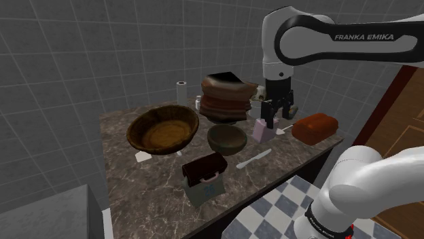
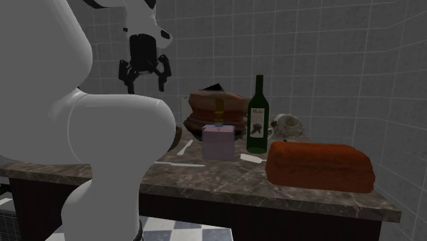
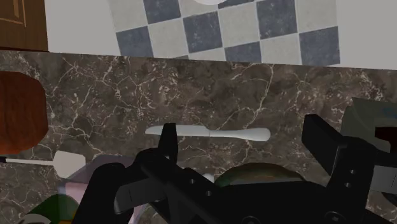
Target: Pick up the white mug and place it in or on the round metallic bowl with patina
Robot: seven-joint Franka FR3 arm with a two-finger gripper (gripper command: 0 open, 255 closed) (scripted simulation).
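A white robot arm (image 1: 319,34) is reaching over a dark marble-patterned table (image 1: 129,180) that is standing against a grey tiled wall. Its black two-finger end effector (image 2: 144,82) is hanging in the air above the table, with its fingers standing wide apart and gripping nothing. A round, dull metallic bowl with a greenish-brown patina (image 1: 227,138) is sitting upright near the middle of the table. The pale white mug (image 2: 287,126) is lying on its side on the table well beyond this bowl, close to the wall and apart from the end effector. Directly behind the bowl, a stack of brown layered slabs (image 1: 227,98) is rising. To the shoulder view's left of the bowl, a large brown woven-looking bowl (image 1: 163,129) is resting just beside it. To the shoulder view's right of the bowl, a small pink box (image 1: 261,130) is standing in front of a dark green wine bottle (image 2: 256,116), and an orange-red rectangular block (image 1: 316,127) is lying farther out. A white knife (image 1: 253,159) is lying flat on the near side of the bowl, near a pale box with a dark brown top (image 1: 204,178).
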